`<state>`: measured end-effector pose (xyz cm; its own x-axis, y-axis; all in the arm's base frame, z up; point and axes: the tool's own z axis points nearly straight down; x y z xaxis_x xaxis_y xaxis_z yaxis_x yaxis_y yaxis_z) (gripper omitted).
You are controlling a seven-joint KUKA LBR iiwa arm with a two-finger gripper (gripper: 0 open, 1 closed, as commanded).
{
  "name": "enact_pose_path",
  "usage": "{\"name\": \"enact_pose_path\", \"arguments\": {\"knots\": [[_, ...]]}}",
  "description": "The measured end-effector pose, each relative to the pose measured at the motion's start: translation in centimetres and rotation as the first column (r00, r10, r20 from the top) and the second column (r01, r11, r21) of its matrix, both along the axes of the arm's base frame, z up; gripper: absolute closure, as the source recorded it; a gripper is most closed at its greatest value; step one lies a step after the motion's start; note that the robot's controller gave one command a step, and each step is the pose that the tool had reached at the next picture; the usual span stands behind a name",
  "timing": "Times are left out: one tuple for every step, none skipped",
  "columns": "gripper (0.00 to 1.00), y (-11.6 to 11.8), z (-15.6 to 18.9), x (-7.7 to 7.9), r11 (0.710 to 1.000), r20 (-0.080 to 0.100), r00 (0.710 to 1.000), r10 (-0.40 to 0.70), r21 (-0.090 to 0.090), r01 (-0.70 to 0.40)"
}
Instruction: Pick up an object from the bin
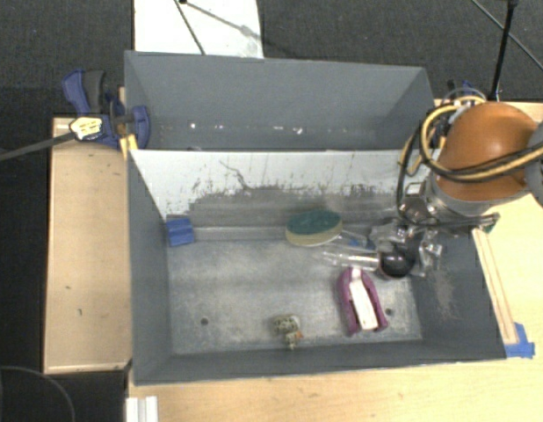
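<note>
The gripper (pixel 405 251) hangs low at the right side of the bin (pixel 254 280) (whether it is open or closed, I cannot tell). Just under it sits 1 small black round thing (pixel 394 265). Left of that lies a clear plastic piece (pixel 349 256), its long axis across the bin. Just nearer is 1 purple-and-white packet (pixel 359 302), its long axis running far-to-near and its far end pointing back and slightly left (print too small to read). A teal disc (pixel 314 227) lies by the back wall.
</note>
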<state>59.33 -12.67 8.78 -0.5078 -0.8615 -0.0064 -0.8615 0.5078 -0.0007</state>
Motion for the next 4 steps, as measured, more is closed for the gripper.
{"name": "enact_pose_path", "arguments": {"knots": [[1.00, -0.1, 13.4, -1.2, 0.999, 0.006, 0.999, 0.036, -0.007, -0.036], [0.00, -0.1, 12.9, -1.3, 1.000, -0.002, 1.000, 0.031, -0.003, -0.031], [0.00, 2.2, 2.0, -1.8, 0.999, -0.009, 0.999, 0.045, -0.001, -0.045], [0.00, 1.7, -1.8, -0.4, 0.992, -0.003, 0.992, 0.125, -0.002, -0.125]]}}
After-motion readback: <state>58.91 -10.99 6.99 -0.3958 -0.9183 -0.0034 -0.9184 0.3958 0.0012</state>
